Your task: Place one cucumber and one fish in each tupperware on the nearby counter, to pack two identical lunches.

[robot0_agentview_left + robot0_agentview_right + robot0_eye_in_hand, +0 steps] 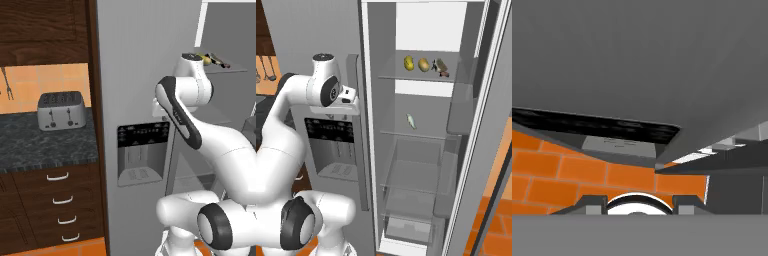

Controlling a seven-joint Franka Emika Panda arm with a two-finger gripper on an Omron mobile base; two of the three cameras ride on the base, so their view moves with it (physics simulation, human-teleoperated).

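Fish [411, 120] alone on middle fridge shelf [421, 134]

Dark speckled counter [45, 142] over brown wooden drawers [60, 205], a silver toaster [61, 110], a grey fridge [135, 75], two round yellowish items [416, 64], a pale silvery fish [411, 120], orange floor tiles [572, 175].
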